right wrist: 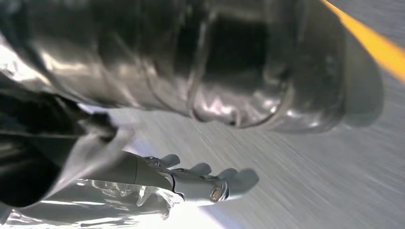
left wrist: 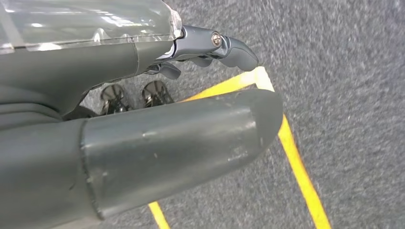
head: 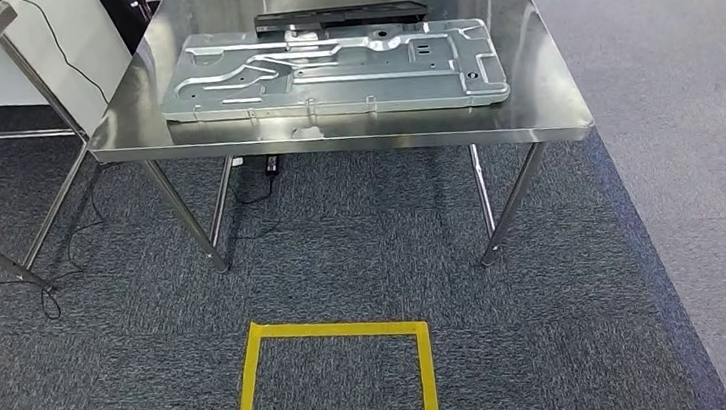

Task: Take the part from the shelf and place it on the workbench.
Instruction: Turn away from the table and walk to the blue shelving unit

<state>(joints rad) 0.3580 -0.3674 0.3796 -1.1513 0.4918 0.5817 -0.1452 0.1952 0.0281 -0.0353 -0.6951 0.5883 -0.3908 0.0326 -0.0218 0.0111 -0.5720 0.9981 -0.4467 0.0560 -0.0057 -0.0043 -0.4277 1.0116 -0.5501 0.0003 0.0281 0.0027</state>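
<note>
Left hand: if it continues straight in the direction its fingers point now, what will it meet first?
Probably the carpet floor. The left hand hangs with fingers pointing down near the yellow tape, holding nothing; depth is unclear.

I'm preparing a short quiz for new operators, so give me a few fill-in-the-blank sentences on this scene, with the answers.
1. The large stamped metal part lies flat on the steel ____.
2. Behind the part lies a long, flat object whose colour is ____.
3. On the carpet before the workbench, tape marks a square in ____.
4. The left hand hangs above the carpet and holds ____.

Missing words: workbench; black; yellow; nothing
</note>
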